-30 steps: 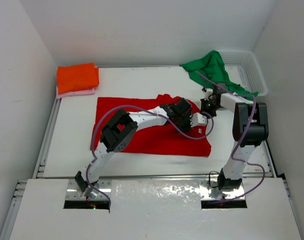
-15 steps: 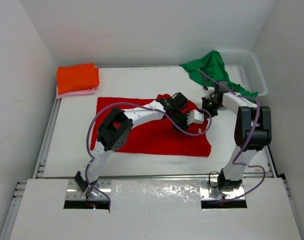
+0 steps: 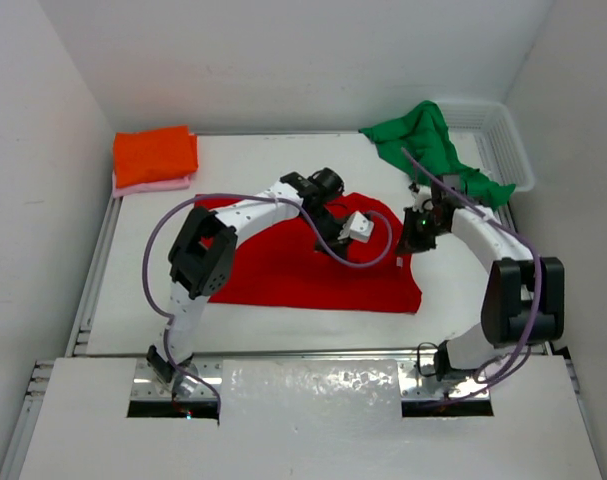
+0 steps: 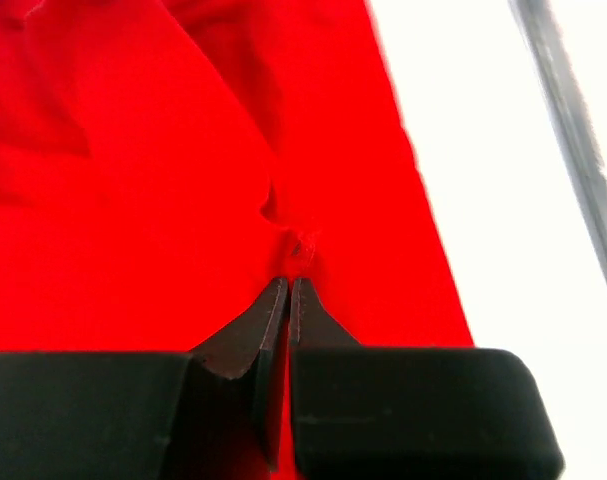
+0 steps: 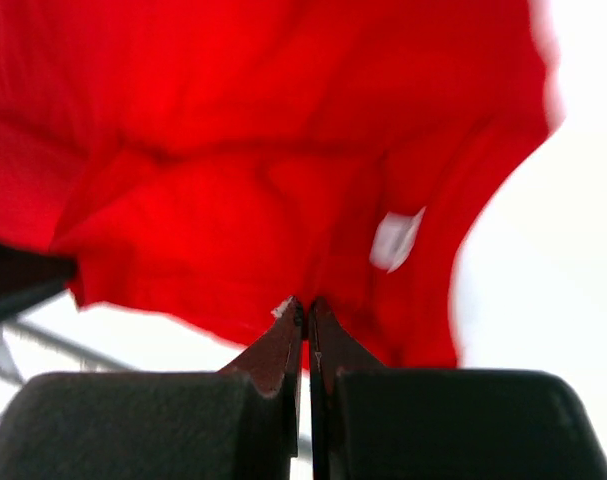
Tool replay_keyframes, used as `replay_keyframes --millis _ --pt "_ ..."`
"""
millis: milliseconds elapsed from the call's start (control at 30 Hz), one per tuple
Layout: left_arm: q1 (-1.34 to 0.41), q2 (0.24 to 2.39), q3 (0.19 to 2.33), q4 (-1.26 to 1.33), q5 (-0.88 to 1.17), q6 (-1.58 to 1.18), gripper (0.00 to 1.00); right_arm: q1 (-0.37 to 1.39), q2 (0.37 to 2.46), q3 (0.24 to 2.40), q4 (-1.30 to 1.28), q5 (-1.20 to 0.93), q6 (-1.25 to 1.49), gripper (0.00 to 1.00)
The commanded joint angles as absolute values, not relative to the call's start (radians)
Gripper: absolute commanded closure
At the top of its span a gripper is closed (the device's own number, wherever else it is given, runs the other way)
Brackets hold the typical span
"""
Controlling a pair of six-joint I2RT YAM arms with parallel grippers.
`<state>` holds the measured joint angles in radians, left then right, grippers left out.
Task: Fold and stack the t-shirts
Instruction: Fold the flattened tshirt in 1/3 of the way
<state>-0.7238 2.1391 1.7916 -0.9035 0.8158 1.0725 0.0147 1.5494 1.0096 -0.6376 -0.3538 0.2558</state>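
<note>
The red t-shirt (image 3: 273, 265) lies spread across the middle of the table, and its right part is lifted and bunched. My left gripper (image 3: 363, 232) is shut on a fold of that red t-shirt (image 4: 133, 200), the cloth pinched at the fingertips (image 4: 289, 285). My right gripper (image 3: 413, 238) is shut on the red t-shirt's (image 5: 233, 150) right edge, which hangs in front of it and shows a white label (image 5: 395, 240). A folded orange t-shirt (image 3: 155, 155) sits on a pink t-shirt (image 3: 155, 185) at the back left. The green t-shirt (image 3: 423, 140) spills out of the basket.
A white mesh basket (image 3: 513, 150) stands at the back right corner. Metal rails (image 3: 95, 270) run along the table's left and right sides. White walls close in the back and both sides.
My left gripper has drawn its pinch of red cloth to the left and slightly back. My right gripper has come toward the near side with the shirt's edge.
</note>
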Motion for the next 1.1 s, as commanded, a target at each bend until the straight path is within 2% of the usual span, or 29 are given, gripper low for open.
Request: replay_keyframes --millis 0,233,333,467,500,567,600,633,700,733,833,867,900,967,1033,1067 --pt "-0.727 2.094 1.753 -1.038 0.951 1.29 1.0 0.055 1.479 0.922 -0.693 -0.383 0.299 1.0" --pt "-0.732 2.095 1.648 -1.069 0.968 1.404 1.0 0.087 1.318 0.723 -0.654 -0.402 0.385 1.0" --pt "-0.741 2.098 1.623 -1.039 0.966 1.402 1.0 0.113 1.319 0.657 -0.588 -0.451 0.429 1.0" --pt "-0.75 2.099 1.583 -0.996 0.954 1.393 1.0 0.117 1.341 0.621 -0.563 -0.41 0.446 1.0" --pt "-0.752 2.098 1.572 -0.994 0.942 1.396 0.83 0.117 1.347 0.618 -0.564 -0.41 0.442 0.93" --pt "-0.755 2.097 1.568 -1.006 0.91 1.411 0.63 0.117 1.351 0.623 -0.575 -0.408 0.43 0.75" --pt "-0.755 2.095 1.569 -1.017 0.898 1.426 0.49 0.117 1.347 0.629 -0.584 -0.41 0.417 0.58" --pt "-0.752 2.094 1.578 -1.026 0.884 1.433 0.37 0.117 1.342 0.655 -0.613 -0.407 0.407 0.53" --pt "-0.746 2.086 1.595 -1.063 0.853 1.443 0.32 0.115 1.31 0.693 -0.647 -0.374 0.365 0.46" --pt "-0.732 2.082 1.618 -1.084 0.85 1.442 0.24 0.114 1.295 0.731 -0.664 -0.355 0.351 0.46" --pt "-0.697 2.066 1.686 -1.041 0.871 1.327 0.25 0.101 1.256 0.785 -0.643 -0.351 0.362 0.51" --pt "-0.683 2.059 1.696 -0.975 0.864 1.111 0.27 0.1 1.265 0.791 -0.628 -0.353 0.367 0.56" --pt "-0.68 2.057 1.694 -0.889 0.839 0.989 0.34 0.1 1.279 0.801 -0.599 -0.35 0.37 0.66" --pt "-0.68 2.057 1.651 -0.657 0.755 0.695 0.49 0.1 1.342 0.816 -0.569 -0.31 0.374 0.77" --pt "-0.68 2.059 1.614 -0.531 0.747 0.612 0.51 0.097 1.388 0.833 -0.537 -0.301 0.371 0.79" --pt "-0.68 2.057 1.571 -0.496 0.739 0.548 0.46 0.098 1.414 0.844 -0.529 -0.282 0.365 0.77"
